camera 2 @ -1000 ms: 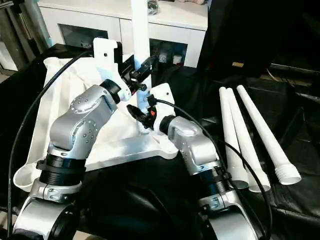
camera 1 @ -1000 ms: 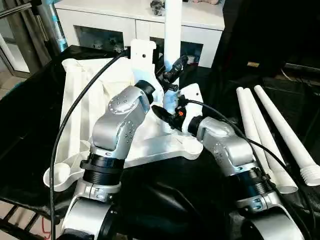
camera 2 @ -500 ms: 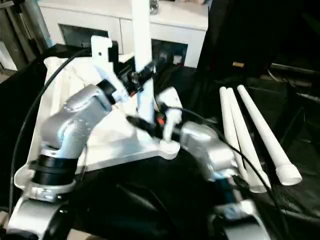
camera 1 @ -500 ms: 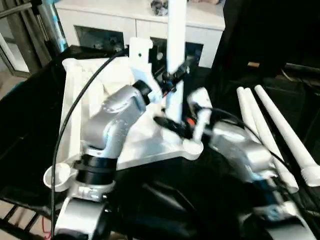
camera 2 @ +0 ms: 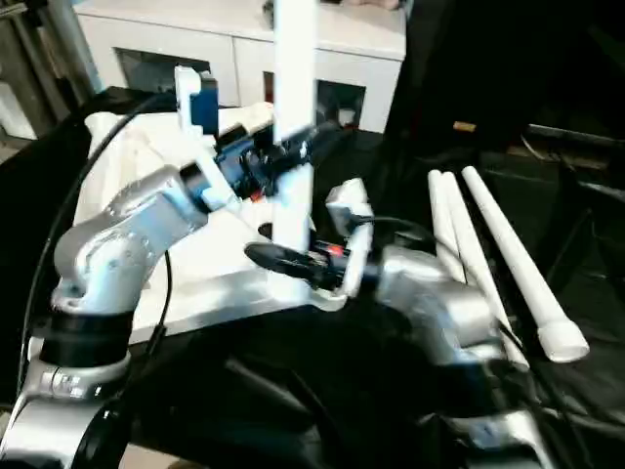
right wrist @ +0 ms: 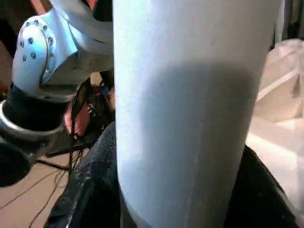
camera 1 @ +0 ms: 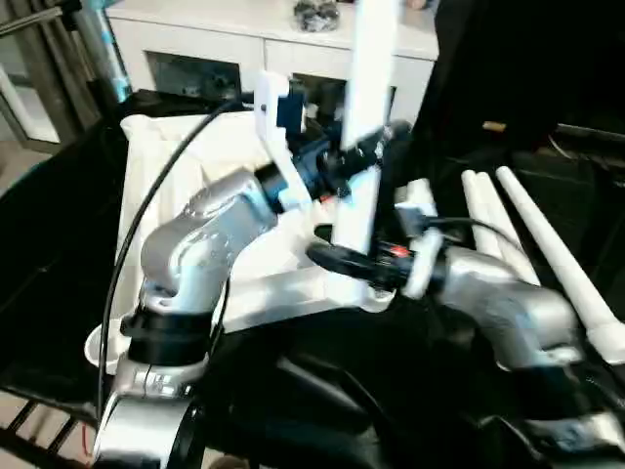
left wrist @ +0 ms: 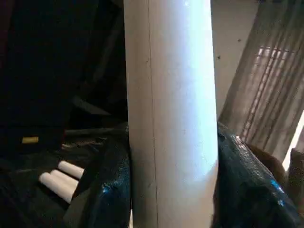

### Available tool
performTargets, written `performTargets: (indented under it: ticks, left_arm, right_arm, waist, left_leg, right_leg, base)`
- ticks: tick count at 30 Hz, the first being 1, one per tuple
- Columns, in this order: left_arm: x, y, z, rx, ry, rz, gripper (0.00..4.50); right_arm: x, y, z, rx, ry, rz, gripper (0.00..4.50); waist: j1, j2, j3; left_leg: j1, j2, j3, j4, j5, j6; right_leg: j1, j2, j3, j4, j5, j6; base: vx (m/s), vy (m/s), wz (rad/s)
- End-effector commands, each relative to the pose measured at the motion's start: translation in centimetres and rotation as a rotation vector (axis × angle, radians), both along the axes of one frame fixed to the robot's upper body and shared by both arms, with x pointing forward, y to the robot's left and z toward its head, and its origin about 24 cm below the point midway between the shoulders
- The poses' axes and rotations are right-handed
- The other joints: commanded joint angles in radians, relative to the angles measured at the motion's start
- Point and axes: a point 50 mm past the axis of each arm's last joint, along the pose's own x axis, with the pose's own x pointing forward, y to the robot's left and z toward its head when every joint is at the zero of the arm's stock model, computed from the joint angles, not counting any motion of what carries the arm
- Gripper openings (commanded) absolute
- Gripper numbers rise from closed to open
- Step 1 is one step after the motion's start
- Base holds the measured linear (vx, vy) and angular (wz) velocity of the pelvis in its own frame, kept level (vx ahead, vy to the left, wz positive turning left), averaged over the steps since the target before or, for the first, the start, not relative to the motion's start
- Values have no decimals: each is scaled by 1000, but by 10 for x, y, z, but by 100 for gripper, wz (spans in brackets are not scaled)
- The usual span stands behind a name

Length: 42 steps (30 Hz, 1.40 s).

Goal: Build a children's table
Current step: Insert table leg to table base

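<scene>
Both your grippers, left gripper high and right gripper low, clamp 1 upright leg to seat it in the tabletop corner socket.

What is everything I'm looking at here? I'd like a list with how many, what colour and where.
tabletop: one, white, lying underside up on the black cover, in front of the robot.
upright leg: one, white tube, standing at the tabletop's near right corner, held from both sides.
spare legs: three, white tubes, lying side by side on the black cover to the right.
cabinet: one, white with glass doors, behind the work.
black cover: one, dark, under everything.
cables: two, black, one running along each arm.
left gripper: one, black fingers closed around the upright leg, higher up.
right gripper: one, black fingers around the same leg, lower down.
</scene>
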Motion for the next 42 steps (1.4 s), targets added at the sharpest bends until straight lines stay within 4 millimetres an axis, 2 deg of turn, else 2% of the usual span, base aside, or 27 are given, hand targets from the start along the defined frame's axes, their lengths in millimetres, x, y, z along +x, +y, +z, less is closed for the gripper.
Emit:
performTargets:
  ticks: [1, 5, 10, 12, 13, 15, 17, 19, 23, 30, 32, 33, 34, 42]
  left_arm:
    - [0, 6, -1, 20, -1, 8, 192]
    - [1, 8, 1, 2, 3, 10, 189]
    - [2, 8, 4, 2, -5, 20, 188]
    - [4, 8, 4, 6, -1, 43, 188]
    - [5, 7, 3, 43, -22, 62, 188]
    - [4, 7, 3, 47, -28, 63, 188]
    - [4, 5, 4, 60, -52, 63, 187]
    - [4, 5, 3, 69, -57, 64, 186]
    - [3, 3, 2, 89, -67, 61, 185]
    - [0, -1, -1, 119, -86, 39, 184]
    - [-2, -3, -2, 140, -98, 24, 184]
    - [-2, -3, -3, 145, -101, 22, 184]
    - [-2, -4, -4, 149, -101, 20, 184]
    - [-3, -9, -7, 164, -102, 10, 184]
  right_arm:
    - [-3, -8, 13, 47, -40, 29, 196]
    - [-6, -12, 14, 45, -32, 35, 196]
    - [-7, -14, 15, 29, -36, 34, 196]
    - [-4, -14, 15, -1, -76, -4, 195]
    - [0, -13, 13, -39, -98, -51, 195]
    - [1, -13, 11, -54, -88, -60, 195]
    - [8, -15, 6, -95, -61, -113, 251]
    - [10, -17, 5, -120, -65, -128, 268]
    - [12, -19, 4, -147, -54, -144, 270]
    - [7, -18, 4, -161, -43, -80, 270]
    - [7, -17, 5, -161, -42, -77, 270]
    - [7, -17, 5, -161, -41, -76, 270]
    - [7, -17, 5, -161, -42, -74, 270]
    - [7, -13, 5, -196, -58, -39, 270]
  waist:
    - [4, 6, -73]
    - [4, 5, -73]
    - [4, 0, -75]
    - [5, 0, -76]
    - [5, -3, -76]
    - [4, -1, -75]
    - [4, 0, -75]
    - [3, 0, -75]
    - [2, 1, -75]
    - [4, 1, -76]
    - [4, 0, -75]
    - [3, -3, -76]
    - [5, 0, -75]
    - [2, -2, -76]
  left_leg:
    - [20, 40, -11, -70, -185, 8]
    - [20, 39, -12, -70, -192, -2]
    - [17, 38, -12, -69, -163, 5]
    - [17, 39, -11, -67, -154, 8]
    - [16, 38, -10, -67, -148, 10]
    - [18, 38, -10, -67, -151, 7]
    - [18, 38, -11, -68, -155, 5]
    - [19, 39, -11, -68, -156, 1]
    - [18, 37, -11, -67, -158, -2]
    - [18, 39, -10, -66, -141, 12]
    - [18, 38, -10, -66, -148, 14]
    - [18, 39, -10, -66, -150, 13]
    - [18, 40, -11, -67, -152, 10]
    - [18, 39, -10, -66, -151, 7]
  right_leg:
    - [50, -61, 28, -69, -181, -224]
    - [50, -61, 28, -73, -219, -205]
    - [51, -60, 28, -69, -181, -206]
    - [50, -61, 28, -67, -168, -211]
    - [51, -61, 28, -68, -169, -209]
    - [50, -60, 28, -68, -181, -203]
    - [50, -61, 27, -70, -194, -200]
    - [48, -60, 28, -69, -194, -197]
    - [50, -60, 28, -69, -191, -195]
    - [53, -60, 28, -64, -141, -216]
    - [52, -61, 28, -67, -158, -214]
    - [52, -60, 28, -67, -168, -211]
    - [51, -62, 28, -67, -175, -211]
    - [52, -61, 28, -66, -175, -210]
  base:
    - [0, 0, 0]
    - [0, 0, 0]
    - [0, 0, 0]
    - [0, 0, 0]
    - [0, 0, 0]
    - [0, 0, 0]
    - [0, 0, 0]
    - [0, 0, 0]
    - [0, 0, 0]
    - [0, 0, 0]
    - [0, 0, 0]
    - [0, 0, 0]
    - [0, 0, 0]
    - [0, 0, 0]
